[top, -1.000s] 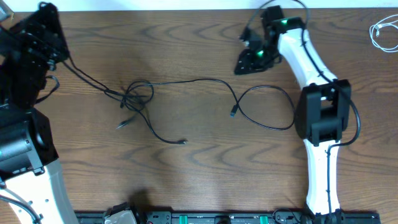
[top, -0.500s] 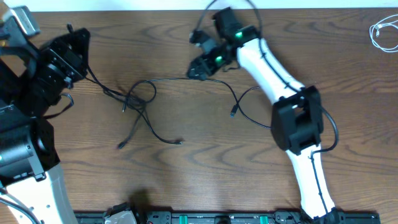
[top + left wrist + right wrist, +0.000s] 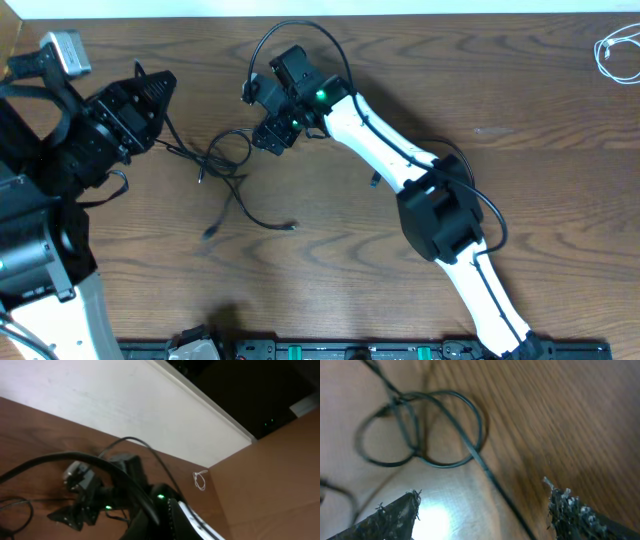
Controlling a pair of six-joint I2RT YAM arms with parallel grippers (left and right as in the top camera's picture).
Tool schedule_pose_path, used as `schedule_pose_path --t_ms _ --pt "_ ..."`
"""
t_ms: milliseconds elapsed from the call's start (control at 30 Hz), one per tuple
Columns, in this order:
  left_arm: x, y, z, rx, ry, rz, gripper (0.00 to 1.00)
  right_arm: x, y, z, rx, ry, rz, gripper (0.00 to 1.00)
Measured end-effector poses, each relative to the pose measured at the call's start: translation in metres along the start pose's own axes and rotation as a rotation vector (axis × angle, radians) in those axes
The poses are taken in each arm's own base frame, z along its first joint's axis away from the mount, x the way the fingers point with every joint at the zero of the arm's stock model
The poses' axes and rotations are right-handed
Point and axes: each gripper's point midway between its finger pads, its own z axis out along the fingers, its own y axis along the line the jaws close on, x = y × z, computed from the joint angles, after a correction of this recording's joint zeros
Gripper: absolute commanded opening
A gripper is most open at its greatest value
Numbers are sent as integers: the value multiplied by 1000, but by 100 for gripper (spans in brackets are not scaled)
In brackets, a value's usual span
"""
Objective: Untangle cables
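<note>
Black cables lie knotted in loops left of the table's centre, with loose plug ends trailing toward the front. One strand runs left from the knot into my left gripper, which is shut on it. My right gripper hovers open just right of the knot. In the right wrist view its fingertips straddle a black strand, with the cable loops just ahead. A white cable lies coiled at the far right corner. My left gripper's jaws show at the bottom of the left wrist view.
The right arm stretches diagonally across the middle of the table and covers part of a black cable. The left arm's body fills the left edge. The left wrist view shows the right arm and the white cable by a cardboard wall.
The right arm has swung from the far right to over the knot and its jaws have opened. My left gripper has moved right, so its strand lies shorter.
</note>
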Motion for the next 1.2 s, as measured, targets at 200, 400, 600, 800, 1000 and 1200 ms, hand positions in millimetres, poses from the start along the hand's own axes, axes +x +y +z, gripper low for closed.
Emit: schedule_pose_path --t_ms 200,400,600,800,1000,1200 --pt "2 -7 -5 11 -6 21 7 31 -13 31 11 65 19 59" --pt "3 -5 -5 2 -4 25 7 28 -17 32 23 48 62 9" --pt "5 2 -5 -32 2 16 7 17 -32 14 52 10 146 1" --pt "5 5 -5 -50 -1 35 7 -28 -59 -60 157 -119 218 1" --pt "4 13 -5 -92 -10 44 7 -64 -92 -166 287 -291 374 1" --pt "-2 45 -8 -262 -49 32 7 -32 -117 -196 351 -238 592 1"
